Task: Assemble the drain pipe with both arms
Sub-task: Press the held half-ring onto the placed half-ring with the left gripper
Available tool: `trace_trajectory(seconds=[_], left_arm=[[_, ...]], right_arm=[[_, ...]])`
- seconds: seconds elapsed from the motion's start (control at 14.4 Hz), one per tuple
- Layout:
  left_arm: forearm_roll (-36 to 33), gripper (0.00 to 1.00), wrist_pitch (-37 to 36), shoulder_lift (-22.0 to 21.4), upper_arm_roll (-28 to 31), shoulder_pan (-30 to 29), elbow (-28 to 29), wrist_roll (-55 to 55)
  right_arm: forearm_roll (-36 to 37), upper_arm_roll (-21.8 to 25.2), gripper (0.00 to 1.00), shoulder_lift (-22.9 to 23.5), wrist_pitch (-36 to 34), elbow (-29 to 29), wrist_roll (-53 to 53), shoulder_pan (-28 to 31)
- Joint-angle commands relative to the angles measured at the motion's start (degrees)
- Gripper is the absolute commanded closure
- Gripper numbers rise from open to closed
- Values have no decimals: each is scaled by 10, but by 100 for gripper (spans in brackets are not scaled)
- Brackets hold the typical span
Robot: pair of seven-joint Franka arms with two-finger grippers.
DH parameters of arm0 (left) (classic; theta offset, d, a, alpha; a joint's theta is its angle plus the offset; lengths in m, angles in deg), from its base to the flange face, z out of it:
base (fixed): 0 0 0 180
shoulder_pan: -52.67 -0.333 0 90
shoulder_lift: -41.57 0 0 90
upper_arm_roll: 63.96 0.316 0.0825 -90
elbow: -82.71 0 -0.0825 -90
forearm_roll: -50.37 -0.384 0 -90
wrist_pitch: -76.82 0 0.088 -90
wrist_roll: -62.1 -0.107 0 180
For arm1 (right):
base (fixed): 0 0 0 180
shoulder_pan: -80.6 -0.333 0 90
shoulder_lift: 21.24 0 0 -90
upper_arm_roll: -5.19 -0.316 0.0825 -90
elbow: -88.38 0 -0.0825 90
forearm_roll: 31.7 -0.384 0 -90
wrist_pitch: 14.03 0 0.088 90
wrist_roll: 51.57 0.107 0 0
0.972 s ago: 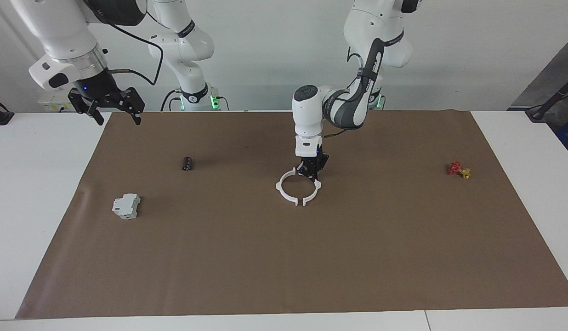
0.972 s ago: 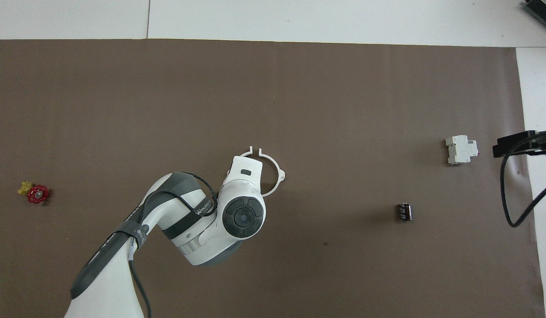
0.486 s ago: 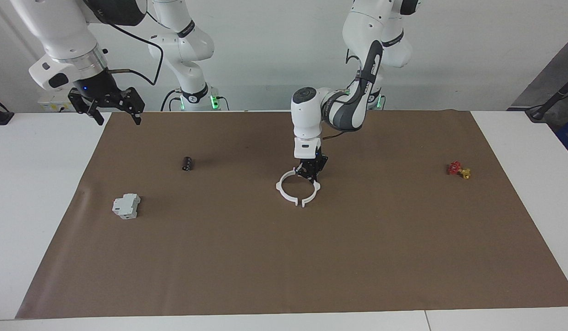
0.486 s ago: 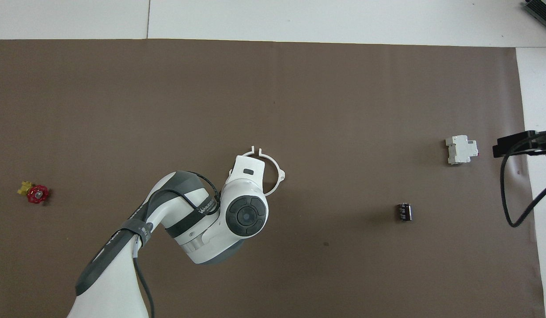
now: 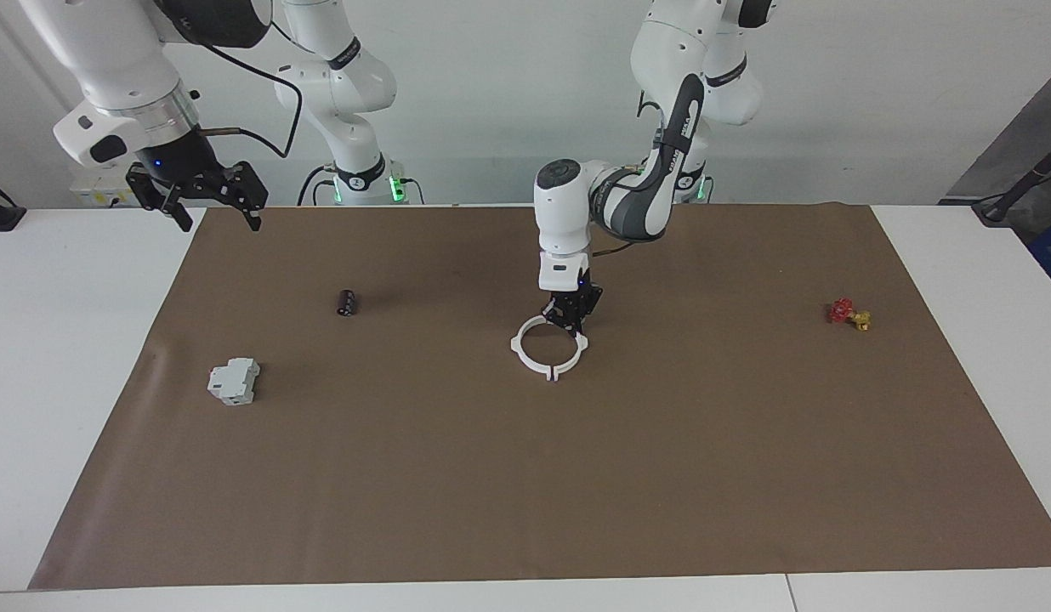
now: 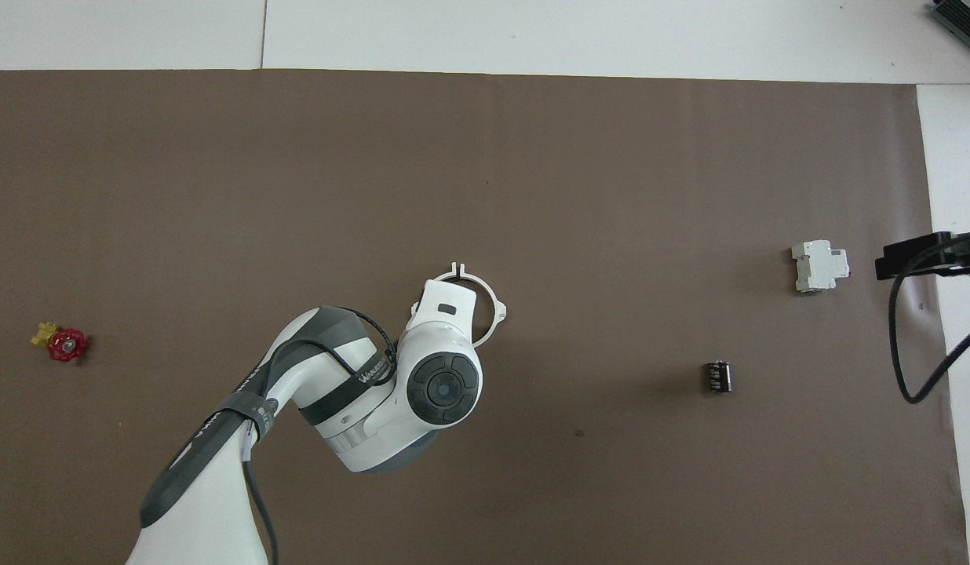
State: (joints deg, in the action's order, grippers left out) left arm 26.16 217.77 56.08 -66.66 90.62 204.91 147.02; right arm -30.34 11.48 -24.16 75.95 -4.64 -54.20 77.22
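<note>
Your left arm's sleeve print is too small to read. The ring [image 5: 549, 349] lies flat mid-counter [image 5: 525, 476], its two arcs meeting, tabs at six o'clock facing you. The left pincer [image 5: 568, 321] is down at the ring's twelve o'clock edge; you cannot tell its finger state, and overhead the wrist hides it. The right pincer [image 5: 211, 200], spread, waits over the mat's corner.

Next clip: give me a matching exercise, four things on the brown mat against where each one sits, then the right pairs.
Things:
1. white ring
2. red-and-yellow valve
3. grey-white block
4. black cylinder

Places:
A. toward the left arm's end
B. mid-mat, under the left gripper
C. right arm's end, nearer the robots
D. right arm's end, farther from the robots

Pairs: 1-B, 2-A, 3-D, 4-C
</note>
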Motion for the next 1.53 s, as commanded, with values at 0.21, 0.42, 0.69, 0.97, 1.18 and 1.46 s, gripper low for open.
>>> trace_trajectory(seconds=[0.21,0.42,0.69,0.97,1.18,1.46], left_arm=[[-17,100,-9,6,9,13,-6,15],[-17,100,-9,6,9,19,-6,15],[-17,100,-9,6,9,20,-6,15],[-17,60,-8,6,9,20,-6,14],[-17,0,-7,6,9,20,-7,12],[-17,0,-8,6,9,19,-7,12]], right_arm=[[-9,-2,0,4,-10,6,8,5],[-9,-2,0,4,-10,6,9,5],[-9,-2,0,4,-10,6,9,5],[-9,-2,0,4,-10,6,9,5],[-9,-2,0,4,-11,6,9,5],[-9,-2,0,4,-10,6,8,5]])
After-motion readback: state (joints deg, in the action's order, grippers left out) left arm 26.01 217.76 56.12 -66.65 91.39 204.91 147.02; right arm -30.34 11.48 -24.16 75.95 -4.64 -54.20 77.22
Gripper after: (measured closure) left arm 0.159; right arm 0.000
